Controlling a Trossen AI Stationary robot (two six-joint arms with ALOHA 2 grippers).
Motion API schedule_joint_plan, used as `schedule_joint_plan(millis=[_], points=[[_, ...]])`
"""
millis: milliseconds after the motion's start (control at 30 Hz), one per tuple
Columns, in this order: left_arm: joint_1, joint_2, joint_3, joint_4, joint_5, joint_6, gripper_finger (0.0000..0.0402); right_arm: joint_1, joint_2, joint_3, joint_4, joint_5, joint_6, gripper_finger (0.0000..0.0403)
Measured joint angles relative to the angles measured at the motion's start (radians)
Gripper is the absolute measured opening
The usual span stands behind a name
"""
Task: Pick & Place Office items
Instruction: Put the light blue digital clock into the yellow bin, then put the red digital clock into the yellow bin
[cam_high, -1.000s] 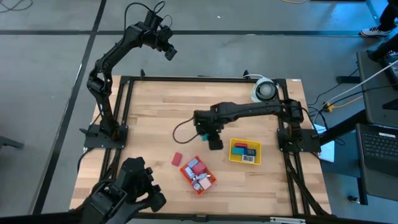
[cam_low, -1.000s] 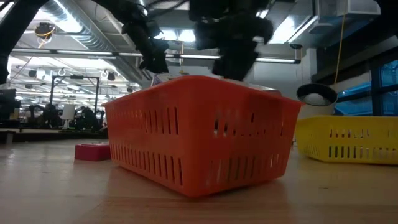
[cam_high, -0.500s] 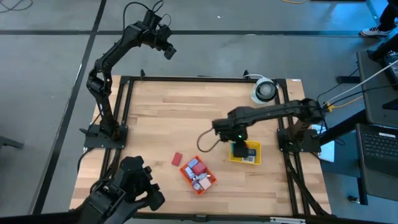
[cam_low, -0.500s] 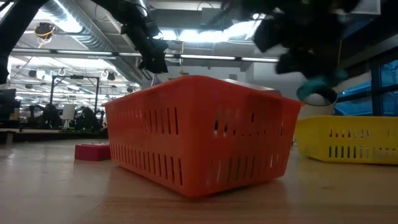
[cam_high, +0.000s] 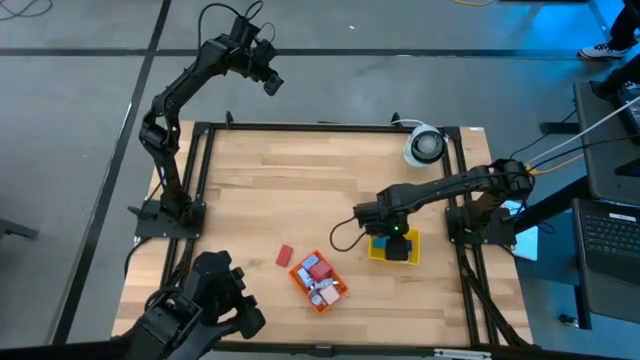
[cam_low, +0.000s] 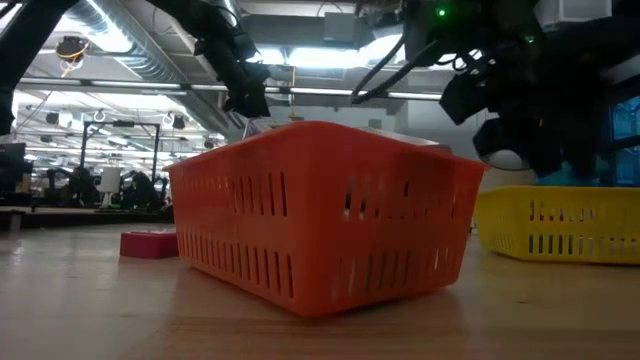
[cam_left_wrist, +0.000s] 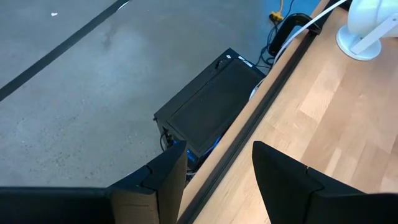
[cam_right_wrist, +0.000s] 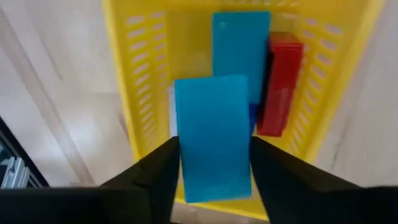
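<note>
My right gripper (cam_right_wrist: 214, 149) hangs over the yellow tray (cam_right_wrist: 134, 74), fingers pointing down, opening around a blue block (cam_right_wrist: 213, 124). In the tray lie another blue block (cam_right_wrist: 241, 46) and a red block (cam_right_wrist: 280, 87). In the high view this gripper (cam_high: 397, 247) covers the middle of the yellow tray (cam_high: 372, 248). The orange basket (cam_low: 320, 210) holds several small pieces (cam_high: 318, 280). A red piece (cam_high: 285, 256) lies flat on the table left of it. My left gripper (cam_left_wrist: 217, 174) is open, raised beyond the table's far left corner (cam_high: 272, 85). My right gripper has the blue block between its two fingers, one finger (cam_right_wrist: 158, 168) on each long side (cam_right_wrist: 181, 155). The fingers come from above, pointing down, and lie along the block's sides. The block is lifted clear, above the yellow tray's inside.
A white round device (cam_high: 424, 145) stands at the table's far right corner. A black frame rail (cam_high: 320, 126) runs around the table. Bare wood (cam_high: 270, 190) lies between the left arm's base and the trays.
My right gripper has gone from above the table's middle, beside the orange basket, toward the right edge and now stands over the yellow tray, a little lower and tipped further down. The blue block has travelled with it.
</note>
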Motion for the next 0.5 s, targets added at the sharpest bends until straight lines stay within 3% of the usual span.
schedule_joint_plan(millis=[233,367,500], points=[[0.0,0.0,0.0,0.0,0.0,0.001,0.0177,0.0,-0.02,0.002,-0.01,-0.001,-0.002,0.0273],[0.0,0.0,0.001,0.001,-0.002,-0.002,0.0177,-0.004,-0.045,0.032,-0.008,0.007,0.013,0.0281],[-0.007,-0.021,0.021,-0.007,-0.044,-0.005,0.0177,-0.03,-0.062,0.112,0.023,0.08,0.039,0.0274]])
